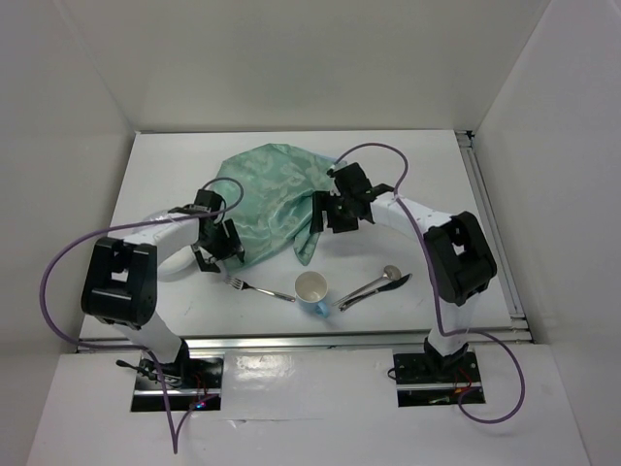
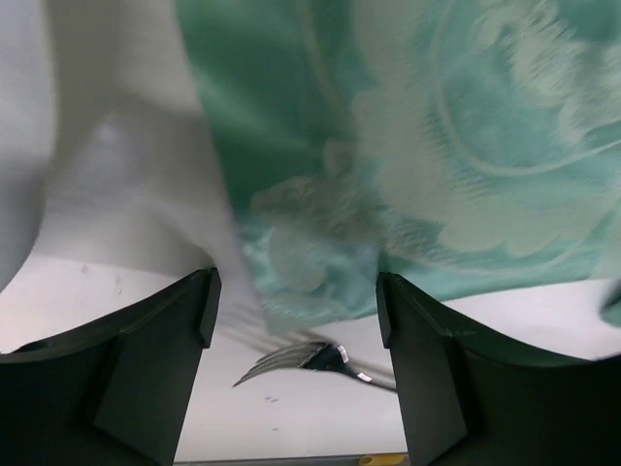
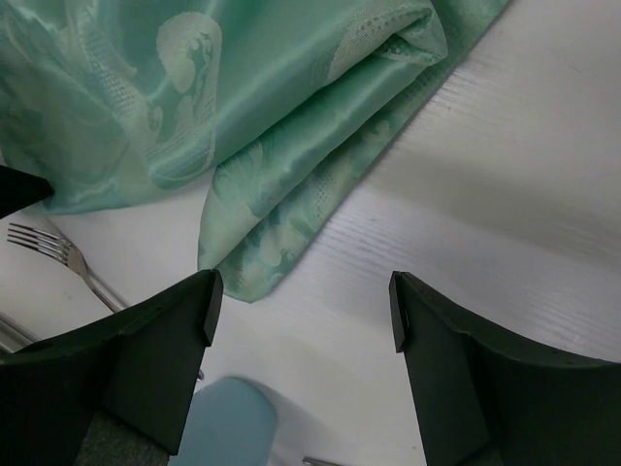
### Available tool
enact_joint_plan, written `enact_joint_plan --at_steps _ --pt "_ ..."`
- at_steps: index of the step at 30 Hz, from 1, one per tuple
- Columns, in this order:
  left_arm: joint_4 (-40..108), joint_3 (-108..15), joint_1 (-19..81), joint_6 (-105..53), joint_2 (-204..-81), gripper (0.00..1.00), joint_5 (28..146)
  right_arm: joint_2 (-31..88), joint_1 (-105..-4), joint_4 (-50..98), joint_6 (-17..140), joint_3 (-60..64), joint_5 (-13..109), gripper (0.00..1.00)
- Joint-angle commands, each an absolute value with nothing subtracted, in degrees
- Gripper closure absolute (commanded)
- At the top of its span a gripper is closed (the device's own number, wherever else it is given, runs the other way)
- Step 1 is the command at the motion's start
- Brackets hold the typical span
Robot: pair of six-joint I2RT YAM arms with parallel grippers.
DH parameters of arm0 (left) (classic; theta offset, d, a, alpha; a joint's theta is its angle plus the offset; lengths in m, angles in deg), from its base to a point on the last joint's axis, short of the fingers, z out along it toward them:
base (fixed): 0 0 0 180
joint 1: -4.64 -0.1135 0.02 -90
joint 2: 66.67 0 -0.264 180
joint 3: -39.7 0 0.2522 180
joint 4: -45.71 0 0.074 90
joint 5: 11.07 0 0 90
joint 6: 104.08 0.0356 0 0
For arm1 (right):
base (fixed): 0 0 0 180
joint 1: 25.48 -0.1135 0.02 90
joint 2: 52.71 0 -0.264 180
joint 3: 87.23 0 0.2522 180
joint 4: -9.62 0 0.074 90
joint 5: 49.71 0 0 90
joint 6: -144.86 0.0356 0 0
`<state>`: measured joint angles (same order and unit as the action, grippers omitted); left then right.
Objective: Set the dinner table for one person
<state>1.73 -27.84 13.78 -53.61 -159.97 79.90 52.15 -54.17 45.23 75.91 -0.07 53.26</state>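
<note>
A pale green patterned placemat (image 1: 272, 199) lies rumpled and folded on the white dinner table (image 1: 165, 165). My left gripper (image 1: 219, 245) is open and empty at its left near corner; the cloth's edge (image 2: 320, 282) hangs between the fingers. My right gripper (image 1: 340, 216) is open and empty above the folded right edge (image 3: 281, 243). A fork (image 1: 260, 288) lies near the front, also in the left wrist view (image 2: 310, 359). A light blue cup (image 1: 311, 290) stands beside it, and a spoon and knife (image 1: 374, 288) lie to its right.
White walls enclose the table on three sides. A metal rail (image 1: 495, 228) runs along the right edge and another along the front. The arm bases (image 1: 175, 374) sit below the front rail.
</note>
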Motion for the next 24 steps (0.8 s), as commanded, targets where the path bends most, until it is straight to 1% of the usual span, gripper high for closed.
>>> enact_joint_plan --at_steps 1,2,6,7,10,13,14,17,18,20,21,22,23,24 --pt "5.8 -30.2 14.4 -54.9 -165.1 0.17 82.7 54.0 -54.9 43.3 75.1 2.7 53.4 0.18" --pt "5.2 -31.3 14.4 -54.3 -167.1 0.2 82.7 54.0 -55.4 43.3 75.1 2.7 53.4 0.18" --pt "3.9 -34.2 14.9 -54.3 -168.3 0.78 82.7 59.5 -56.1 44.8 75.1 7.1 54.0 0.18" --pt "3.4 -35.0 14.9 -54.3 -168.3 1.0 83.3 60.2 -56.2 44.8 75.1 7.7 54.0 0.18" --pt "-0.5 -39.6 14.9 -54.3 -167.7 1.0 82.3 62.2 -57.6 44.8 75.1 8.9 54.0 0.2" --pt "-3.5 -44.3 14.9 -53.8 -166.2 1.0 81.7 63.5 -58.3 43.7 76.2 9.5 54.5 0.25" --pt "-4.1 -45.5 14.9 -53.2 -166.2 1.0 81.7 64.3 -58.8 43.7 76.7 9.5 55.4 0.31" --pt "-6.6 -50.3 14.9 -52.7 -165.5 1.0 81.7 66.0 -58.8 43.2 77.3 10.8 55.9 0.42" --pt "-7.2 -51.5 14.9 -52.7 -165.5 1.0 81.7 66.0 -59.3 43.2 77.9 10.8 55.9 0.56" --pt "-8.9 -54.6 14.9 -52.1 -165.5 1.0 81.7 66.0 -59.3 42.4 79.2 10.8 54.0 0.74" --pt "-9.6 -56.5 14.9 -52.0 -165.5 1.0 81.7 65.3 -59.3 42.4 79.2 10.8 52.1 0.89" --pt "-10.1 -57.5 14.9 -51.4 -165.5 1.0 81.0 65.3 -59.3 42.4 79.9 10.8 50.8 0.97" --pt "-11.2 -58.3 14.9 -51.3 -166.0 1.0 81.0 64.4 -59.3 43.0 79.9 10.8 49.3 1.0" --pt "-11.2 -59.3 14.9 -50.8 -166.0 1.0 80.3 63.8 -59.3 43.0 79.9 10.8 46.5 1.0"
